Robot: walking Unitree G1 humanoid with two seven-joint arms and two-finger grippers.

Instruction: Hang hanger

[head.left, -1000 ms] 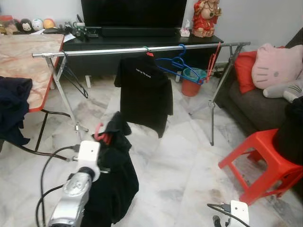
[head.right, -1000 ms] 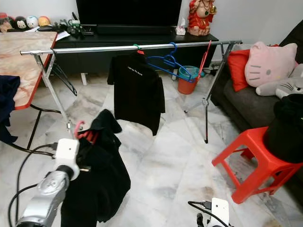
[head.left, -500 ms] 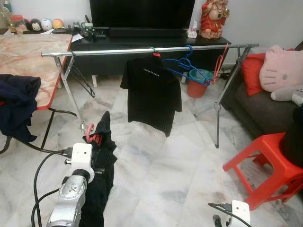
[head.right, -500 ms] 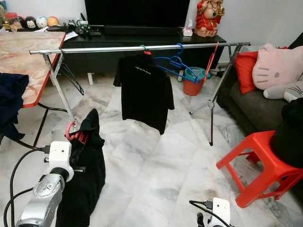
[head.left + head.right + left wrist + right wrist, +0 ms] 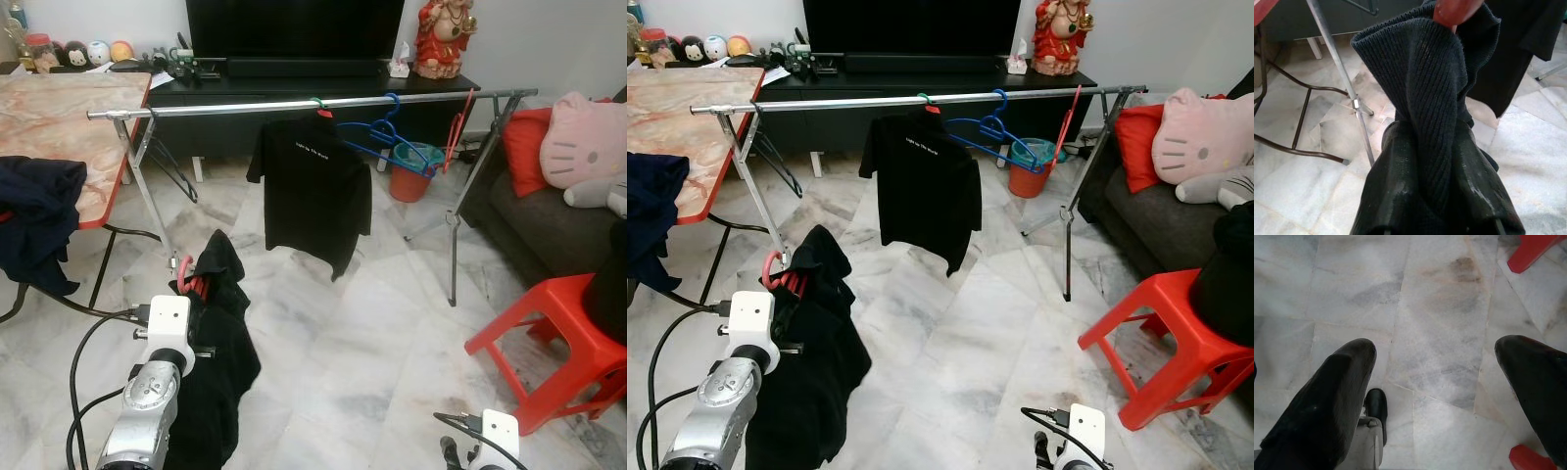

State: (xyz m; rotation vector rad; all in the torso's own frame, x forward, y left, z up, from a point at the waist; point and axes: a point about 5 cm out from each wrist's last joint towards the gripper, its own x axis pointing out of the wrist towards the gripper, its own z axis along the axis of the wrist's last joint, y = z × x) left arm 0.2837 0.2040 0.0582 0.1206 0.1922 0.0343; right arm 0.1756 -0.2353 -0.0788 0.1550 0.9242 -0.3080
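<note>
Red plastic hanger (image 5: 186, 274) carrying a dark knitted garment (image 5: 1435, 98), clamped in the left hand (image 5: 1437, 196) low before the silver metal clothes rail (image 5: 294, 104), right hand (image 5: 1444, 396) fingers apart above the white marble floor (image 5: 372, 333).

Small white print on hanging black T-shirt (image 5: 312, 186), illegible.

Head stereo pair looking forward and down, both sharing the clothes rack (image 5: 294, 103), left wrist camera facing its legs close, right wrist camera facing floor
</note>
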